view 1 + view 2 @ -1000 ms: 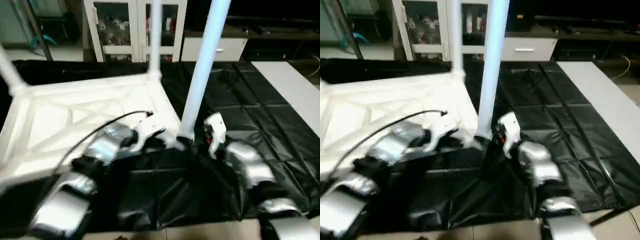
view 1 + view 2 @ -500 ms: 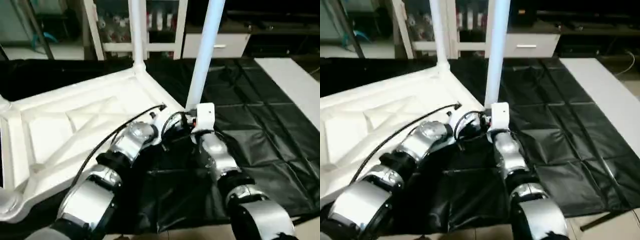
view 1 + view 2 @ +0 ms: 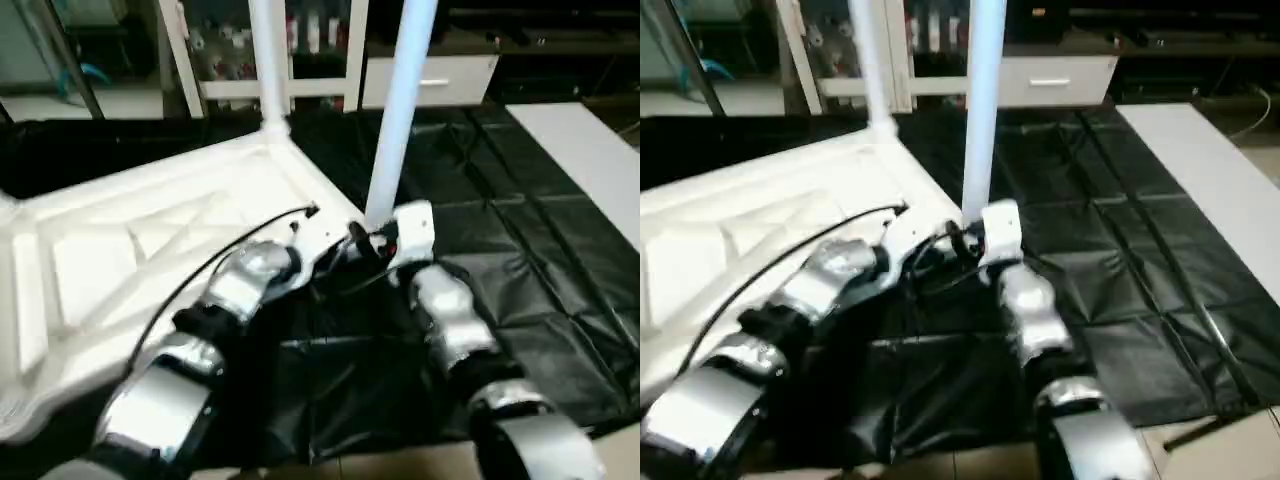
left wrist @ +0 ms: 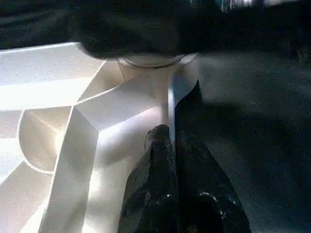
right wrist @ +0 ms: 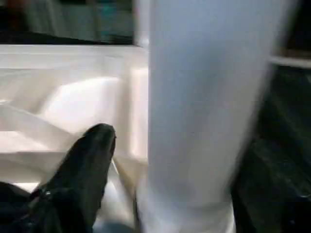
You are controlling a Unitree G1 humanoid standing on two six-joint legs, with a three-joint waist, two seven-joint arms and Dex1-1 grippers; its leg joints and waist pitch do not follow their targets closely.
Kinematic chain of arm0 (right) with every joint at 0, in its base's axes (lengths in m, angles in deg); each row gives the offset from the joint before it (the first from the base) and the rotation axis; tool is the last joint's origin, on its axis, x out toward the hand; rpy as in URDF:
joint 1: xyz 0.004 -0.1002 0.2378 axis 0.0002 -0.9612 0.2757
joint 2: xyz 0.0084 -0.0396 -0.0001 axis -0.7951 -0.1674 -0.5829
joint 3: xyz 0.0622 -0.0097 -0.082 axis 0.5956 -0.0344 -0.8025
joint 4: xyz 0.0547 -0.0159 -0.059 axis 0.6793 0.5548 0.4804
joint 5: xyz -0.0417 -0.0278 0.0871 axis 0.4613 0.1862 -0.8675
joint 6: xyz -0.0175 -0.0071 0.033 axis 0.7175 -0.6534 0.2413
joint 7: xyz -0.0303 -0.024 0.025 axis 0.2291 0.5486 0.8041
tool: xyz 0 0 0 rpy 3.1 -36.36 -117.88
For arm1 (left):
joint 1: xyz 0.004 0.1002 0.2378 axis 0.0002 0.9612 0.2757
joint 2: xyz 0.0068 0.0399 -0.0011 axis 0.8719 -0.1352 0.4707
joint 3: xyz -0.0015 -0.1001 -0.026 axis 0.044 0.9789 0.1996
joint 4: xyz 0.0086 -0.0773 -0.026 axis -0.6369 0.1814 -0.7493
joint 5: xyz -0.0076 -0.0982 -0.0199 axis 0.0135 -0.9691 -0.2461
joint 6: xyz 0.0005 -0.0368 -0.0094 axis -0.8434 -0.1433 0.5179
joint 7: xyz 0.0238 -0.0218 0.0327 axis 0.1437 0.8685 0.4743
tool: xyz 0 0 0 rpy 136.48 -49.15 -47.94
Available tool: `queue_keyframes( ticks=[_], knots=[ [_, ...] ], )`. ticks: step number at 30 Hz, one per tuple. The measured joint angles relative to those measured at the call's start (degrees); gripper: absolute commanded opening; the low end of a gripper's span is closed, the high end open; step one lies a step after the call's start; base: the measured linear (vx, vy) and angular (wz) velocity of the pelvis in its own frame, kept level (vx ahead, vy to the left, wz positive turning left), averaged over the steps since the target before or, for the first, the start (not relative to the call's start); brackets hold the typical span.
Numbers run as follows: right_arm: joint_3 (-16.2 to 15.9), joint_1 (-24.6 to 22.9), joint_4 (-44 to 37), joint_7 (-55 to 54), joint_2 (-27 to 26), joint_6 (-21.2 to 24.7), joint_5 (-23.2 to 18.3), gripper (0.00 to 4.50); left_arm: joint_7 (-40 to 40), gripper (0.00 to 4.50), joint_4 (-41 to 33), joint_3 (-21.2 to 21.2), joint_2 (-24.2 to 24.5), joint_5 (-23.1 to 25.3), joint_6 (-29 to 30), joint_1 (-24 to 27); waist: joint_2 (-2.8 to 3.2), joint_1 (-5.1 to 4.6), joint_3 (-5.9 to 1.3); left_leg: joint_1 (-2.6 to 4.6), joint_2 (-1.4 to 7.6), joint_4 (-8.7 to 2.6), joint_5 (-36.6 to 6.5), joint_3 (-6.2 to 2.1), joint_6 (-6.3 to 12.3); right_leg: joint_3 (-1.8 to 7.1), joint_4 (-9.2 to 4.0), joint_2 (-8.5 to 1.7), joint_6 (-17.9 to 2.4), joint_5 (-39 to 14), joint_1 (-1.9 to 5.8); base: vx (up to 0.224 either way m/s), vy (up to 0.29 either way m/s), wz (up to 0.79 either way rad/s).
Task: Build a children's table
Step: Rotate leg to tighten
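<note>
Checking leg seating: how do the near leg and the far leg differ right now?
The near leg stands at the tabletop corner by the right gripper; the far leg stands at the back corner with no gripper near it. The near leg looks thicker and bluish, the far one thinner and white. Both are upright white tubes rising out of frame from corner sockets.

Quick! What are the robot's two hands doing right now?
Left hand: closed on the table top's rim.
Right hand: at the leg, grip cannot be told.
</note>
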Motion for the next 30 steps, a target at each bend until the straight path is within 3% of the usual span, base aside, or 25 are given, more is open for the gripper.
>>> queue_keyframes(
  ticks=[6, 8, 12, 23, 24, 30],
  knots=[
    [-5.98, -4.62, -6.83, 26.29, 11.37, 8.27, -2.84, 4.45, 16.42, 0.00, -10.60, -4.07, 7.11, -1.86, 1.80, 4.33, -0.20, 1.30, 0.01, -0.13, 0.25, 0.28, -0.05, 0.10, 0.05, -0.26, -0.16, -0.01, -0.04, -0.02, 0.18, 0.000, 0.000, 0.00],
    [-8.20, -5.47, -8.43, 32.49, 13.13, 9.45, -2.75, 4.45, 18.84, 0.00, -12.44, -4.77, 8.37, -1.90, 2.98, 4.68, -0.22, 1.52, 0.02, -0.13, 0.30, 0.33, -0.04, 0.12, 0.05, -0.27, -0.09, 0.00, -0.04, -0.02, 0.17, 0.000, 0.000, 0.00],
    [-9.56, -5.94, -10.81, 41.79, 16.11, 13.31, -3.21, 4.45, 24.07, 0.00, -16.36, -5.18, 10.60, -2.18, 4.74, 6.58, -0.23, 1.69, 0.01, -0.08, 0.45, 0.51, -0.07, 0.13, -0.07, -0.38, 0.11, 0.00, -0.03, -0.03, 0.21, 0.000, 0.000, 0.00],
    [-9.84, -5.92, -10.58, 45.01, 15.48, 15.73, -4.14, 4.45, 26.64, 0.00, -19.18, -6.21, 11.56, -2.35, 7.45, 7.34, -0.36, 1.51, -0.07, 0.03, 0.53, 0.67, -0.19, 0.12, -0.34, -0.47, 0.17, -0.01, -0.04, -0.02, 0.42, 0.000, 0.000, 0.00],
    [-9.58, -5.92, -10.42, 45.28, 15.31, 16.06, -4.41, 4.19, 26.64, 0.00, -19.59, -6.21, 11.65, -2.27, 7.77, 7.48, -0.36, 1.51, -0.07, 0.02, 0.54, 0.67, -0.19, 0.11, -0.34, -0.50, 0.17, 0.00, -0.04, -0.02, 0.42, 0.000, 0.000, 0.00],
    [-8.40, -5.78, -9.02, 46.40, 14.16, 17.43, -5.02, 3.78, 26.68, 0.00, -20.90, -6.20, 12.10, -2.02, 8.79, 8.05, -0.30, 1.28, -0.11, 0.04, 0.56, 0.68, -0.19, 0.11, -0.35, -0.53, 0.19, 0.00, -0.04, -0.02, 0.43, 0.000, 0.000, 0.00]
  ],
)
